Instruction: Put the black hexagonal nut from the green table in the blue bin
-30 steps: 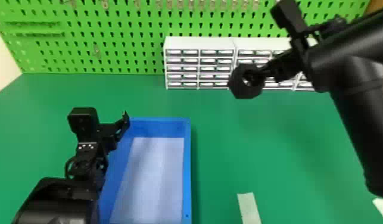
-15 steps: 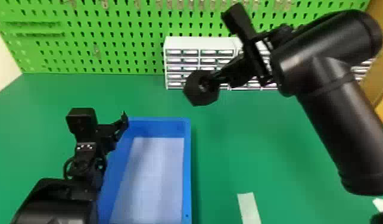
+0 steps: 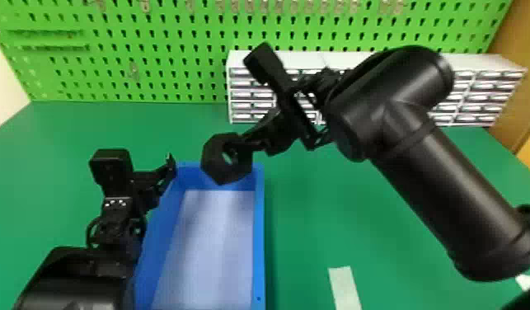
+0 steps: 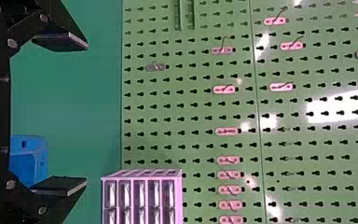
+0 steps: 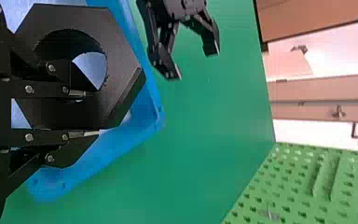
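Head view: the right gripper [image 3: 248, 144] has its fingers clamped on the nut [image 3: 212, 164], raised over the bin's [image 3: 259, 235] far rim. A gap separates nut and left gripper [image 3: 167, 167], whose fingers stand wide apart by the left rim.

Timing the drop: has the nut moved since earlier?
Yes, left in the head view: the black nut crossed from the white drawers to the blue bin.
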